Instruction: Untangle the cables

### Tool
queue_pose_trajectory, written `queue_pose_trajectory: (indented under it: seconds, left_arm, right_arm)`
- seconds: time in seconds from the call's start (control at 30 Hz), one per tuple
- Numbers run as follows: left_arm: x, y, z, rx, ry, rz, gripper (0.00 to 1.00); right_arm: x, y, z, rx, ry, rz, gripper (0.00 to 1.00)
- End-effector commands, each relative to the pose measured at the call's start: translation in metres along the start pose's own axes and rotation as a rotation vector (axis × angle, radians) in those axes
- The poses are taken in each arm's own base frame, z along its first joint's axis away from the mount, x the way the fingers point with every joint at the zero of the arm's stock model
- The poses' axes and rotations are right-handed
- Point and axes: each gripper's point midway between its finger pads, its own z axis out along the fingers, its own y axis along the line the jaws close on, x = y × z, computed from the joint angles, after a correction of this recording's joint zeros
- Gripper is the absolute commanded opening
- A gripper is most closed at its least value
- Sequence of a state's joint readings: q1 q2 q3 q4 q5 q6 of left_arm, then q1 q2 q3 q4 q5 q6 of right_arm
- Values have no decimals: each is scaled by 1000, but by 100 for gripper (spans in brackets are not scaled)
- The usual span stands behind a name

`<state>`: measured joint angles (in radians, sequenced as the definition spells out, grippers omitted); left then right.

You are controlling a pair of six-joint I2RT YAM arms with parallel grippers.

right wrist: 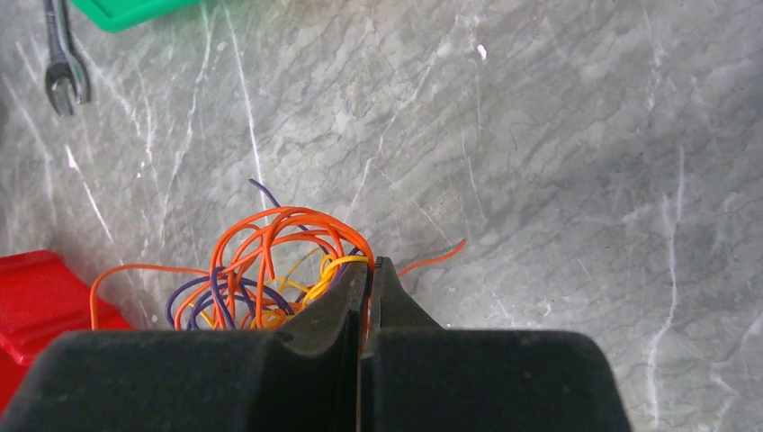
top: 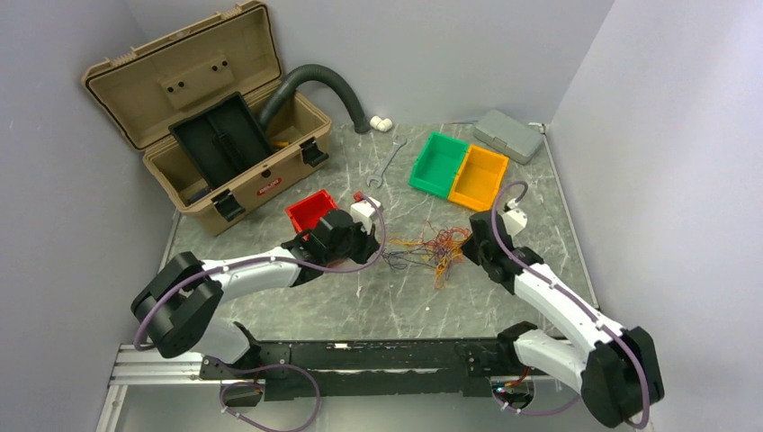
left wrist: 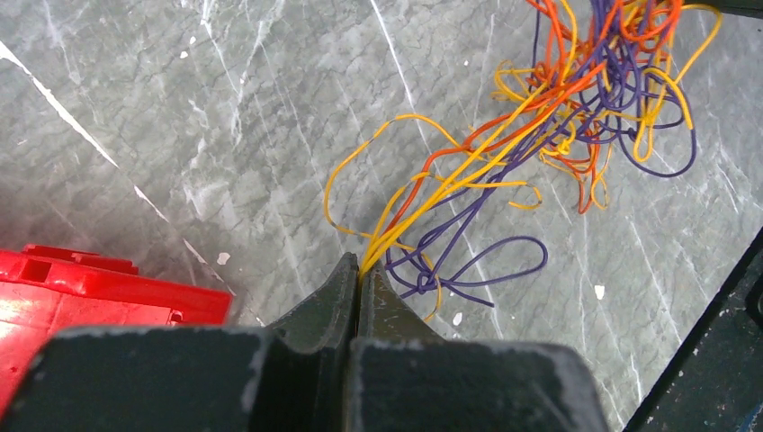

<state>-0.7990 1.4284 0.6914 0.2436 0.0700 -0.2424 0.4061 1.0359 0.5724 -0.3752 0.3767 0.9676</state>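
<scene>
The cables (top: 430,247) are a tangle of thin orange, yellow and purple wires between my two arms on the marble table. My left gripper (left wrist: 360,263) is shut on yellow strands of the cables (left wrist: 504,153), which stretch away to the main knot at the upper right. In the top view this gripper (top: 381,256) sits at the tangle's left end. My right gripper (right wrist: 369,263) is shut on orange and yellow loops of the cables (right wrist: 261,270), bunched to its left. From above it (top: 468,247) sits at the tangle's right end.
A red bin (top: 310,211) stands just behind the left wrist. Green (top: 438,163) and orange (top: 480,177) bins are at the back right, with a grey case (top: 508,135) behind them. An open tan toolbox (top: 225,135) with a dark hose (top: 328,83) fills the back left. A wrench (top: 387,166) lies mid-table.
</scene>
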Motion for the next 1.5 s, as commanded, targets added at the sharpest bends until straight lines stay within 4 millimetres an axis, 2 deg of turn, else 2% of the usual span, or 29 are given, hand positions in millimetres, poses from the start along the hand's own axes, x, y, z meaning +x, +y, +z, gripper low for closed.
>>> queue_pose_trajectory:
  seconds: [0.0, 0.07, 0.1, 0.2, 0.23, 0.33, 0.43, 0.6, 0.8, 0.93, 0.97, 1.0, 1.03, 1.07, 1.1, 1.17, 1.3, 1.4, 1.47]
  left_arm:
    - [2, 39, -5, -155, 23, -20, 0]
    - [0, 30, -3, -105, 14, -9, 3]
    - [-1, 22, -2, -58, 7, 0, 12]
    - [-5, 0, -2, 64, -19, 17, 53]
    - [-6, -9, -2, 118, -26, 13, 61]
    - [-12, -35, -3, 260, -49, -5, 73]
    - [-17, -52, 0, 363, -50, -21, 79]
    - [-19, -59, 16, 396, 30, -34, 78]
    - [-24, -68, 22, 452, 51, -41, 78]
    - [-17, -70, 37, 475, 91, -85, 73]
    - [-14, -69, 42, 473, 106, -94, 65]
    - [-12, -69, 45, 485, 114, -101, 54]
    - [-11, -70, 46, 499, 117, -113, 39]
    - [-12, -69, 47, 504, 110, -124, 16]
    - [-11, -67, 47, 498, 105, -133, 1]
    - [-11, -57, 46, 455, 92, -145, 0]
    - [-11, -40, 38, 373, 75, -118, 0]
    - [-7, -33, 35, 326, 84, -101, 0]
    - [-7, -34, 33, 336, 86, -84, 0]
  right_arm:
    - [-23, -47, -5, 138, -126, -95, 0]
    - [-20, -30, -8, 37, -99, -139, 0]
    - [-17, -17, -11, -45, -75, -188, 0]
    - [3, 37, -29, -402, 0, -317, 0]
    - [10, 52, -39, -515, 18, -329, 0]
    - [20, 79, -61, -711, 57, -327, 0]
    - [24, 89, -64, -757, 84, -330, 0]
    - [34, 98, -67, -802, 138, -338, 0]
    - [43, 105, -68, -837, 168, -318, 0]
    - [52, 110, -70, -869, 213, -316, 0]
    - [54, 111, -71, -874, 227, -316, 0]
    - [57, 111, -72, -878, 237, -317, 0]
    - [58, 110, -71, -875, 242, -316, 0]
    - [59, 108, -70, -861, 242, -313, 0]
    - [58, 104, -66, -832, 235, -308, 0]
    - [51, 89, -51, -705, 197, -287, 0]
    - [27, 26, -11, -259, 89, -200, 0]
    - [22, -7, -1, -51, 71, -191, 0]
    - [20, -13, 2, 7, 74, -199, 1]
